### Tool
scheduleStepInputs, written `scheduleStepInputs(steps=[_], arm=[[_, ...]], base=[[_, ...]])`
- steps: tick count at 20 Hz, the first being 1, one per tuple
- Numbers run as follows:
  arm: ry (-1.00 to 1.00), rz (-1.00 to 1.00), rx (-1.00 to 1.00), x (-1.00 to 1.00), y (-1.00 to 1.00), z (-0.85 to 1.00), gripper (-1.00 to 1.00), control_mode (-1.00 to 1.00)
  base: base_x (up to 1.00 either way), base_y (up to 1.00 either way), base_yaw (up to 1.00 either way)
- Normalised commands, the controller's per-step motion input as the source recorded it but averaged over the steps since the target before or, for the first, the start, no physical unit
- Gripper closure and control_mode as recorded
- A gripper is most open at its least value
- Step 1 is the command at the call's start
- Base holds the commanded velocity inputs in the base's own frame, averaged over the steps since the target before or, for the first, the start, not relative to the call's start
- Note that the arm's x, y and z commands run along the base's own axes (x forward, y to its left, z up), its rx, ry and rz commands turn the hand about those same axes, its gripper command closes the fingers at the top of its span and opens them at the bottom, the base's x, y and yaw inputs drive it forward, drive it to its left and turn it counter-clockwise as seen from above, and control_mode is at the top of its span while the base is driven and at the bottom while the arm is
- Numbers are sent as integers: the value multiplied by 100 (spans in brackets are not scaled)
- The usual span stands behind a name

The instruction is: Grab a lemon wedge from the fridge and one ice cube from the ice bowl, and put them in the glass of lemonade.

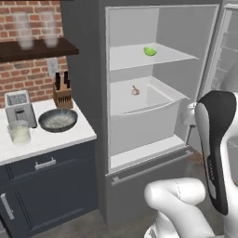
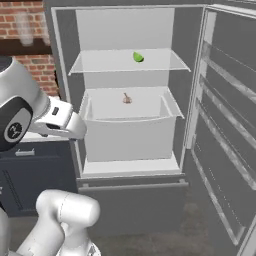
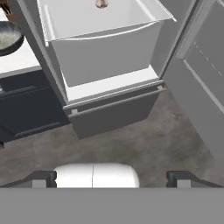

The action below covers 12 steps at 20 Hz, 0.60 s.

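A silver toaster stands beside a knife block; frosted glasses top the shelf.

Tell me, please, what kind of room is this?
A home kitchen, most likely: an open fridge with a lemon wedge on its shelf, and a counter carrying a toaster and a knife block.

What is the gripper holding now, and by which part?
Nothing. The gripper is open with only floor between its jaws; the lemon wedge lies on the fridge shelf.
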Motion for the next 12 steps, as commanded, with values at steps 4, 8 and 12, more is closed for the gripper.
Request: scheduleStepInputs(steps=[4,8,12], arm=[[0,0,0,0,0,0,-100,100],[0,0,0,0,0,0,-100,100],[0,0,0,0,0,0,-100,100]], base=[[46,-64,38],[33,-8,25],[20,-9,28]])
